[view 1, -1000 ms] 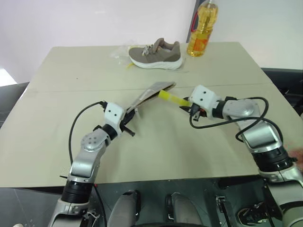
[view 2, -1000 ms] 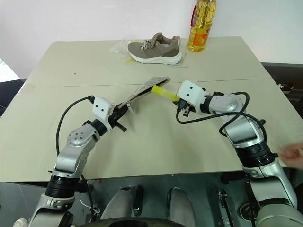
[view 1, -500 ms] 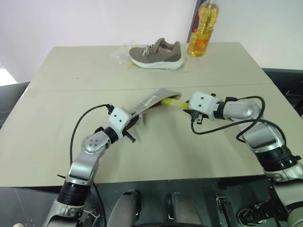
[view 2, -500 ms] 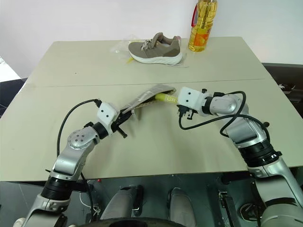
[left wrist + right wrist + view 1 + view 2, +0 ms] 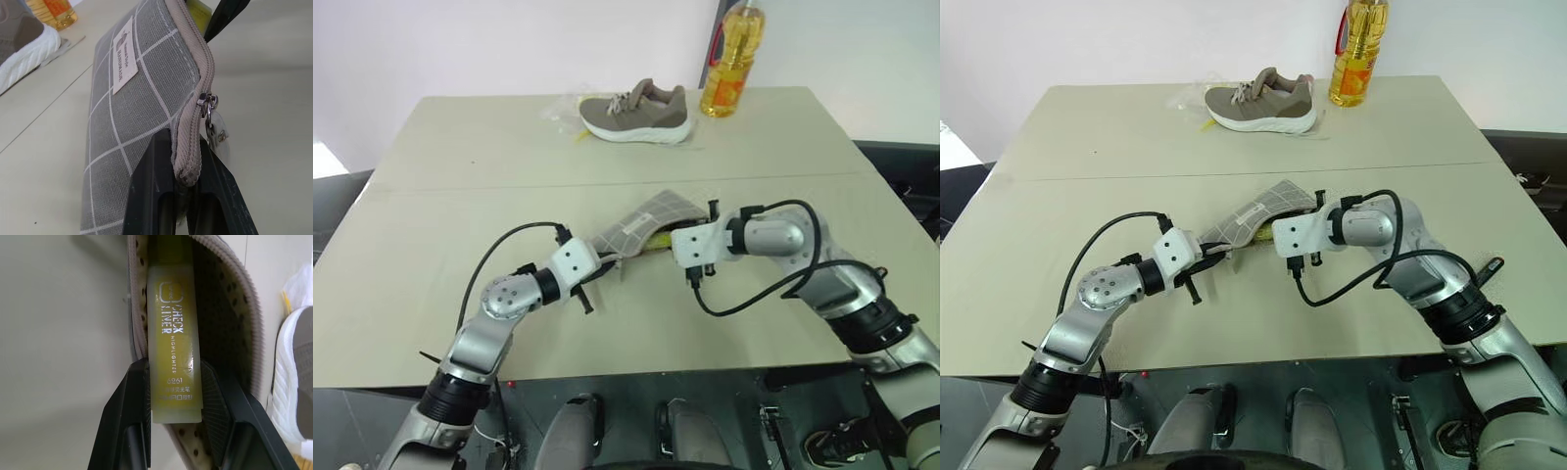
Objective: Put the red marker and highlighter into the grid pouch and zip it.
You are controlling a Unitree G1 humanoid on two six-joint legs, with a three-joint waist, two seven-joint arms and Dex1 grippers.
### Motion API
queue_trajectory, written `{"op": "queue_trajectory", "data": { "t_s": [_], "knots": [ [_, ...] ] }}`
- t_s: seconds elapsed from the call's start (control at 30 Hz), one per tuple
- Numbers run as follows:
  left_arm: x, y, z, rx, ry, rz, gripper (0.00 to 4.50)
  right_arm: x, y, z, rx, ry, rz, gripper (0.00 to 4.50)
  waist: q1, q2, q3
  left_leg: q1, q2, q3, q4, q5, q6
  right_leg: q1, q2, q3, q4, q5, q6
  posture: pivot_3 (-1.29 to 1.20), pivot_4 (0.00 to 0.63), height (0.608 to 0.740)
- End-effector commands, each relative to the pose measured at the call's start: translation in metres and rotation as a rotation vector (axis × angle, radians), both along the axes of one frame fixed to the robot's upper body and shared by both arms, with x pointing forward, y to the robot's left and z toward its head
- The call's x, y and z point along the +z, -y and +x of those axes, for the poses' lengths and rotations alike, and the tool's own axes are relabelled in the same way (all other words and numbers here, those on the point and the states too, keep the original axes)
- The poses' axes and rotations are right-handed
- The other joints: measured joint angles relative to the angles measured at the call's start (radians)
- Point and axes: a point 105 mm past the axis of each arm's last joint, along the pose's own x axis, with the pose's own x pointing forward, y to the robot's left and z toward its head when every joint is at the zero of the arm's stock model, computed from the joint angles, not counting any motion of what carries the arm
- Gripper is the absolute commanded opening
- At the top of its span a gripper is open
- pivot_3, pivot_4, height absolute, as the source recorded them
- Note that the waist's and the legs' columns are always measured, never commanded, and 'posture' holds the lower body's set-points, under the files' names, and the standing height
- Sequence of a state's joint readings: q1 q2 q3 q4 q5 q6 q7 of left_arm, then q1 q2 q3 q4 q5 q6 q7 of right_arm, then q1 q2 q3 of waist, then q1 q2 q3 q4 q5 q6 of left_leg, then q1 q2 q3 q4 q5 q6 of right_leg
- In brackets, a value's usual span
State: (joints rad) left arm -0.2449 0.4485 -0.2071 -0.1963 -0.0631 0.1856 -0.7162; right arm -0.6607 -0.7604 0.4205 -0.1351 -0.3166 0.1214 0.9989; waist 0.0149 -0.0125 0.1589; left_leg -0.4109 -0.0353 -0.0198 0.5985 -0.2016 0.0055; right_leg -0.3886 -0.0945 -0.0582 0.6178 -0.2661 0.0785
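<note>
The grid pouch (image 5: 646, 217), grey with white lines and a small white label, hangs tilted above the table's middle. My left gripper (image 5: 188, 196) is shut on its closed zip end, just below the zip pull (image 5: 210, 104). My right gripper (image 5: 173, 396) is shut on the tail of the yellow highlighter (image 5: 173, 347). The highlighter's front part lies inside the pouch's open mouth, between the zip edges. From the head camera a sliver of the highlighter (image 5: 658, 242) peeks out under the pouch beside the right gripper (image 5: 670, 239). The red marker is out of view.
A taupe shoe (image 5: 636, 113) with a white sole lies at the table's far middle, with crumpled clear plastic (image 5: 560, 108) on its left. A yellow oil bottle (image 5: 731, 64) stands at the back right. A seam (image 5: 460, 182) crosses the tabletop.
My right gripper moved left and rolled, pushing the highlighter from outside the pouch into its mouth. My left gripper drew slightly back and turned, so the pouch now shows its grid face.
</note>
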Motion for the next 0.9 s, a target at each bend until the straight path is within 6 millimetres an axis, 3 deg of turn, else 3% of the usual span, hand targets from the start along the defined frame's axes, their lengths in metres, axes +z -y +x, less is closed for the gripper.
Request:
{"op": "queue_trajectory", "data": {
  "t_s": [0.03, 0.13, 0.27, 0.4, 0.43, 0.5, 0.6, 0.8, 0.9],
  "knots": [
    [0.018, 0.005, 0.0, -0.005, 0.041, -0.06, 0.0, 0.024, -0.006, -0.002, 0.036, 0.057, 0.038, 2.3, 0.0, 0.0, 0.0, 0.0, 0.0, 0.0, 0.0, 0.0, 0.0, 0.0, 0.0, 0.0, 0.0, 0.0, 0.0, 0.0, 0.15, 0.731],
    [0.02, -0.001, 0.005, 0.044, 0.027, -0.102, 0.0, 0.042, 0.003, -0.002, -0.008, 0.035, 0.146, 3.84, -0.001, 0.0, 0.0, 0.0, 0.0, 0.0, 0.0, 0.0, 0.0, 0.0, 0.0, 0.0, 0.0, 0.001, 0.002, 0.0, 0.15, 0.731],
    [0.023, -0.003, 0.012, 0.104, -0.01, -0.198, 0.0, 0.065, 0.022, -0.007, -0.137, -0.118, 0.397, 3.84, 0.001, 0.0, 0.0, 0.0, 0.0, 0.0, 0.0, 0.0, 0.0, 0.0, 0.0, 0.0, 0.0, 0.001, 0.002, 0.0, 0.15, 0.731],
    [0.024, 0.005, 0.018, 0.13, -0.037, -0.275, 0.0, 0.071, 0.074, 0.006, -0.443, -0.162, 0.638, 3.84, 0.015, 0.0, 0.0, 0.0, 0.0, 0.0, 0.002, 0.0, 0.0, 0.002, -0.001, -0.001, 0.0, 0.001, 0.002, 0.0, 0.15, 0.731],
    [0.024, 0.008, 0.019, 0.129, -0.035, -0.28, 0.0, 0.066, 0.095, 0.009, -0.561, -0.166, 0.664, 3.84, 0.02, 0.0, 0.0, 0.0, 0.0, 0.0, 0.002, 0.0, 0.0, 0.002, -0.001, 0.0, 0.0, 0.001, 0.001, 0.0, 0.15, 0.731],
    [0.021, 0.015, 0.022, 0.132, -0.034, -0.284, 0.0, 0.056, 0.134, 0.009, -0.796, -0.205, 0.744, 4.45, 0.026, 0.0, 0.0, 0.0, 0.0, 0.0, 0.003, 0.0, 0.0, 0.002, -0.001, 0.0, 0.0, 0.0, -0.002, 0.0, 0.15, 0.731],
    [0.018, 0.026, 0.025, 0.127, -0.028, -0.283, 0.0, 0.045, 0.178, -0.002, -1.104, -0.221, 0.847, 4.45, 0.028, 0.0, -0.001, -0.001, 0.0, 0.0, 0.003, 0.0, 0.0, 0.002, -0.002, 0.0, 0.0, 0.0, -0.002, 0.0, 0.15, 0.731],
    [0.013, 0.054, 0.021, 0.028, 0.015, -0.252, 0.0, 0.011, 0.244, -0.042, -1.644, -0.217, 0.996, 4.45, 0.023, 0.003, -0.002, -0.002, 0.0, 0.001, 0.003, 0.0, 0.0, 0.0, -0.001, 0.0, 0.001, 0.001, -0.001, 0.0, 0.15, 0.731],
    [0.011, 0.066, 0.018, -0.026, 0.012, -0.244, 0.0, -0.011, 0.26, -0.055, -1.825, -0.194, 1.038, 4.45, 0.029, 0.004, -0.003, -0.002, 0.0, 0.0, 0.004, 0.0, 0.0, 0.001, -0.001, -0.001, 0.002, 0.001, -0.001, 0.0, 0.15, 0.731]
  ]
}}
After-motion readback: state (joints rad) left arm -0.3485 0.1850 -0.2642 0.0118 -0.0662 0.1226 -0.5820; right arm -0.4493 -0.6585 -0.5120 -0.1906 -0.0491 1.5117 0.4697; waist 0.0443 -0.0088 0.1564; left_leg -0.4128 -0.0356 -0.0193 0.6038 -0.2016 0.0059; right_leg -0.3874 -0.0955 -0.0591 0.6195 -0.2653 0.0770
